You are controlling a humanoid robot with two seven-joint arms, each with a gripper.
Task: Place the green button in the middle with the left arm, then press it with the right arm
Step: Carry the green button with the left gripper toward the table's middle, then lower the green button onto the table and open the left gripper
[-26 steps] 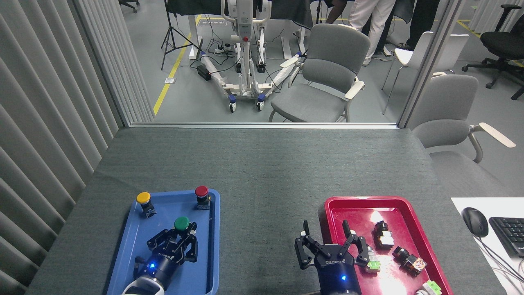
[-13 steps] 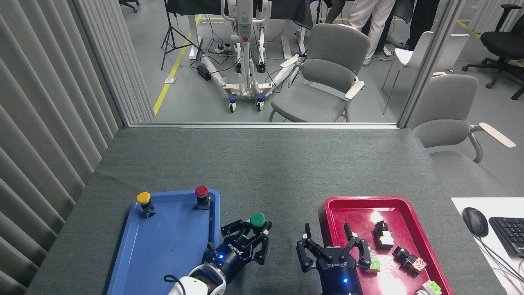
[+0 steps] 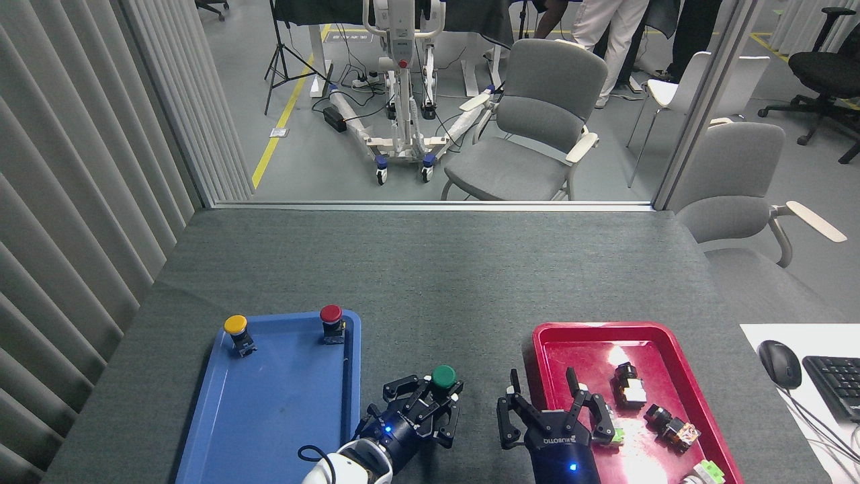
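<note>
Near the bottom centre of the frame, the left gripper [image 3: 440,403] pinches the green button [image 3: 443,377] between its fingers, cap upward, over the grey table cover [image 3: 430,282] between the blue tray [image 3: 269,403] and the red tray [image 3: 645,343]. Just right of it, the right gripper [image 3: 544,403] has its fingers spread over the red tray's left rim, holding nothing.

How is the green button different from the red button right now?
The green button has a green cap and sits clamped in the left gripper, over the grey table between the trays. The red button has a red cap and stands free in the blue tray. Both have round mushroom caps.
</note>
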